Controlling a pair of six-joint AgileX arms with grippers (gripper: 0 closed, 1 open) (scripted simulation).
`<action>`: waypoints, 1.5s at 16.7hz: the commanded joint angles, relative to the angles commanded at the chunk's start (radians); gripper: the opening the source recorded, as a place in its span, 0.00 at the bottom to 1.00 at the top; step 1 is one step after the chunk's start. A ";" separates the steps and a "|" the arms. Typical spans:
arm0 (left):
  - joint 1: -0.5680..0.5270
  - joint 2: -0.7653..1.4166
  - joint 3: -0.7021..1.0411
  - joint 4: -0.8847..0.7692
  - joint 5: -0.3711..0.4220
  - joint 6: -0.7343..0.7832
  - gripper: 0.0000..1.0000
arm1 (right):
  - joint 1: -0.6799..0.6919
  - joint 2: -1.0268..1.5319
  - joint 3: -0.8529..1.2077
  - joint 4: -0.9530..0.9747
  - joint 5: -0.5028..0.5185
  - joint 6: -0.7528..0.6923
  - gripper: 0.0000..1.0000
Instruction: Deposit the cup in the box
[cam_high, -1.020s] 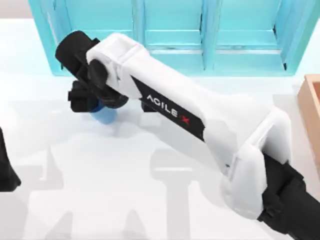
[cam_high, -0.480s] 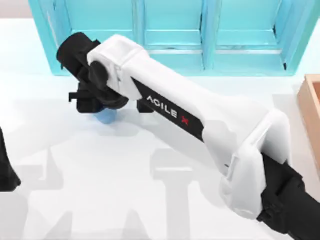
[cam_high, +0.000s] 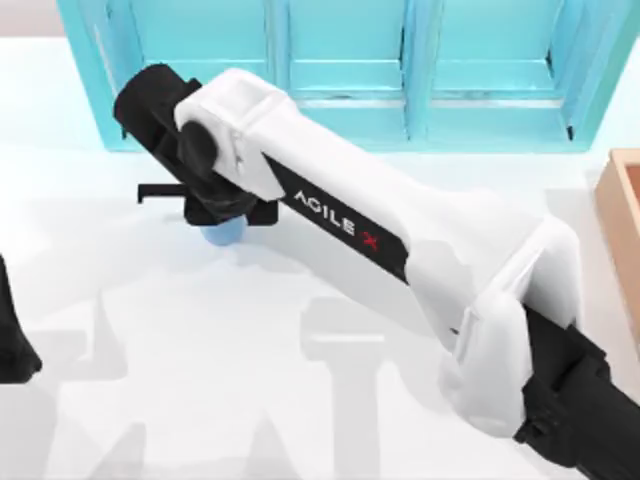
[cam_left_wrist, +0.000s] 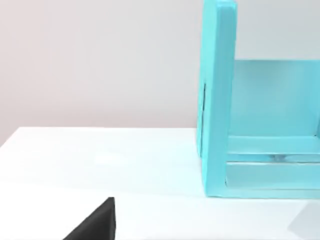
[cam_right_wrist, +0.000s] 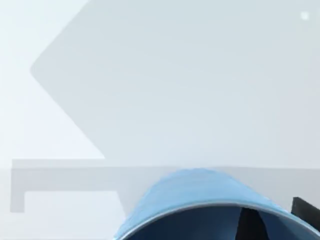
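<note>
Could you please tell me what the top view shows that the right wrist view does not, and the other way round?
Top view alone: the right arm reaching across the table to the cup, the right gripper directly above it, the teal shelf unit behind, an edge of the box at the table's right side, and the parked left arm at the left edge.

Right wrist view alone: the cup's round rim and darker inside, with a dark finger reaching into it.

Both: the blue cup and the white table.

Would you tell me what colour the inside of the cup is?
Darker blue than its outside; the cup shows best in the right wrist view.
</note>
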 joint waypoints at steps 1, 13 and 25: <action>0.000 0.000 0.000 0.000 0.000 0.000 1.00 | 0.000 0.000 0.000 0.000 0.000 0.000 0.00; 0.000 0.000 0.000 0.000 0.000 0.000 1.00 | -0.020 -0.057 -0.063 -0.016 -0.014 -0.021 0.00; 0.000 0.000 0.000 0.000 0.000 0.000 1.00 | -0.541 -0.788 -0.867 -0.122 -0.246 -0.485 0.00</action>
